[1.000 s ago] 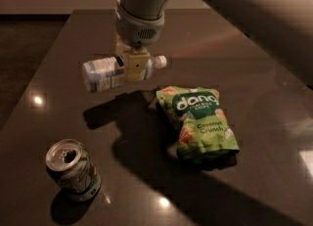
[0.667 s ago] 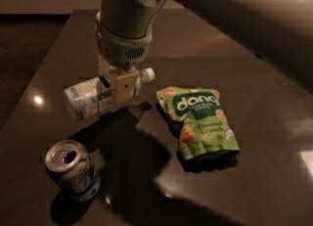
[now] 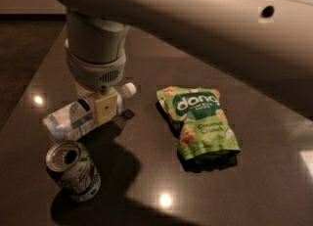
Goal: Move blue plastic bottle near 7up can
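The tool (image 3: 105, 113) has come down and a little to the left since a moment ago, and it now hangs low over the dark bench (image 3: 266, 173), just behind the 7up can (image 3: 73, 171). It is closed around the blue plastic bottle (image 3: 73, 119); one tan finger crosses the front of the bottle near its neck, while the other is hidden behind it. The bottle lies on its side in that grip, tilted, with its white cap (image 3: 129, 89) pointing up and to the right and its base pointing down and to the left. Earlier the bottle was held higher and well apart from the can. Now its lower end sits just above the can's open silver top, close beside it, though I cannot tell whether the bottle touches the bench or the can. The can stands upright where it stood before, near the front left of the bench. The green snack bag (image 3: 198, 122) lies flat to the right, in the same spot as before and apart from the bottle. The pale arm (image 3: 205, 17) now fills more of the upper view than it did, stretching across from the right, and its shadow falls over the bench between the can and the bag.
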